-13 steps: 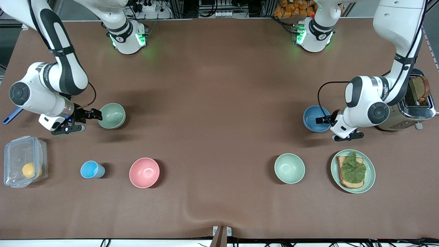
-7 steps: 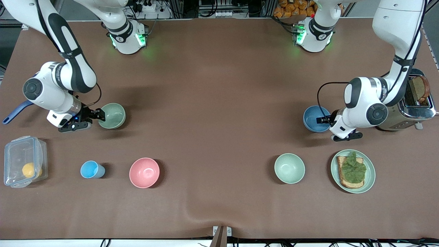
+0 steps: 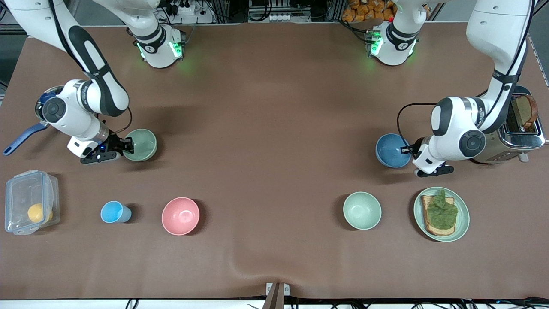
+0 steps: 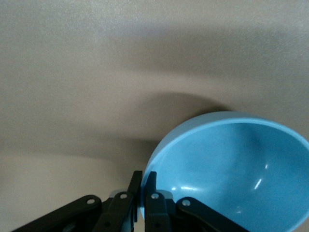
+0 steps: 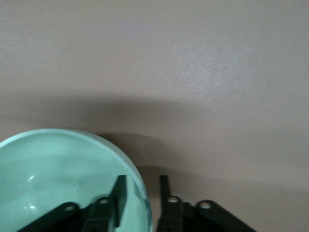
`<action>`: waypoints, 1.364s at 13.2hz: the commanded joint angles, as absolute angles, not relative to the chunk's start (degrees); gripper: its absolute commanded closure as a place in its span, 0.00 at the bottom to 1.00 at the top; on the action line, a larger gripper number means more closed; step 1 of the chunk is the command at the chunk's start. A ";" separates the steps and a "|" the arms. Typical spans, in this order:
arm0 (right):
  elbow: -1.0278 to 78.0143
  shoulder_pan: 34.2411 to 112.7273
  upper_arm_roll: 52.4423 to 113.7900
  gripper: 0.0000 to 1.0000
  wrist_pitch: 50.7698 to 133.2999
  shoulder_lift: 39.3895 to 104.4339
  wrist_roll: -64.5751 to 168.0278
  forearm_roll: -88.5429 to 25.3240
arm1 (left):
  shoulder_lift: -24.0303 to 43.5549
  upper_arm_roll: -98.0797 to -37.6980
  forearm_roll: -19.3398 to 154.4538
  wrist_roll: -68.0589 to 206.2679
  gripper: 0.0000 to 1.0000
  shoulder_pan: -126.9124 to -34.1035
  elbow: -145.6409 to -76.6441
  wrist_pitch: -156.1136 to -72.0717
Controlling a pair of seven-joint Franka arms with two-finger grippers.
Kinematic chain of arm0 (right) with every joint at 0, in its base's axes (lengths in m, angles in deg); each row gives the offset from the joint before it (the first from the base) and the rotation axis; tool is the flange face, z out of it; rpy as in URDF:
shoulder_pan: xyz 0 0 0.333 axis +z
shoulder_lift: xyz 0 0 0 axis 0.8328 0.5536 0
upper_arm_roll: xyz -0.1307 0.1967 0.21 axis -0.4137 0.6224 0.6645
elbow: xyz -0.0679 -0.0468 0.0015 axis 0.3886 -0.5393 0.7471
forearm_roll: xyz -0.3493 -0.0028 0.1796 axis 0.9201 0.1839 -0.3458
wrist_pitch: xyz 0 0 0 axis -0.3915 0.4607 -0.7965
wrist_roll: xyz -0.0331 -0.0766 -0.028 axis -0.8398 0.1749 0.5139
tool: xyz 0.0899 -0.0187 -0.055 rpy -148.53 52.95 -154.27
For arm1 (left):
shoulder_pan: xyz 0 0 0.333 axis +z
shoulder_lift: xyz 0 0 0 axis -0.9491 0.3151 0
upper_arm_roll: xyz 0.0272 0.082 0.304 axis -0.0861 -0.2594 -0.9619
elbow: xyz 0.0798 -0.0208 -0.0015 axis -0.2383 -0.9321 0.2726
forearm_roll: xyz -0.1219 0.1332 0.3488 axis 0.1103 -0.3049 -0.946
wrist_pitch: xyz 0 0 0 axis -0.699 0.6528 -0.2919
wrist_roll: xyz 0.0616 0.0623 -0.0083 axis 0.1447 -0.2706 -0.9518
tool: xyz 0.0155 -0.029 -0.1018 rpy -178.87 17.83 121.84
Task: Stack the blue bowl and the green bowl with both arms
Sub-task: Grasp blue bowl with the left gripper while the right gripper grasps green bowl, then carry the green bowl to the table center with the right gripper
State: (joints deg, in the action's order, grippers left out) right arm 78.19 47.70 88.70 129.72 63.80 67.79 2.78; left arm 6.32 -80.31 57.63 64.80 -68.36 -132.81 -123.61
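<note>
The left gripper [image 3: 407, 150] pinches the blue bowl [image 3: 392, 150] rim at three o'clock. The right gripper [image 3: 127, 146], jaws apart, straddles the green bowl [image 3: 142, 144] rim at nine. Both bowls look light, hard and smooth.

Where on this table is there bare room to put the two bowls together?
The wide middle stretch between the green bowl and blue bowl is bare. It is crowded near the box, cup and pink bowl, and around the plate and toaster.
</note>
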 commanded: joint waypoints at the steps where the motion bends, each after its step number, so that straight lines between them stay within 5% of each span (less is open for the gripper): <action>1: 78.87 46.72 89.71 1.00 129.96 63.04 68.76 1.72 | 6.56 -80.06 56.54 64.74 1.00 -68.03 -132.37 -123.94; 10: 73.68 50.04 95.50 1.00 114.32 58.03 53.14 -7.50 | 4.44 -78.48 58.99 64.92 1.00 -67.77 -124.29 -114.97; 18: 71.14 74.55 95.77 1.00 119.67 57.67 11.58 -9.97 | 5.15 -78.39 59.62 64.21 1.00 -69.61 -116.73 -108.38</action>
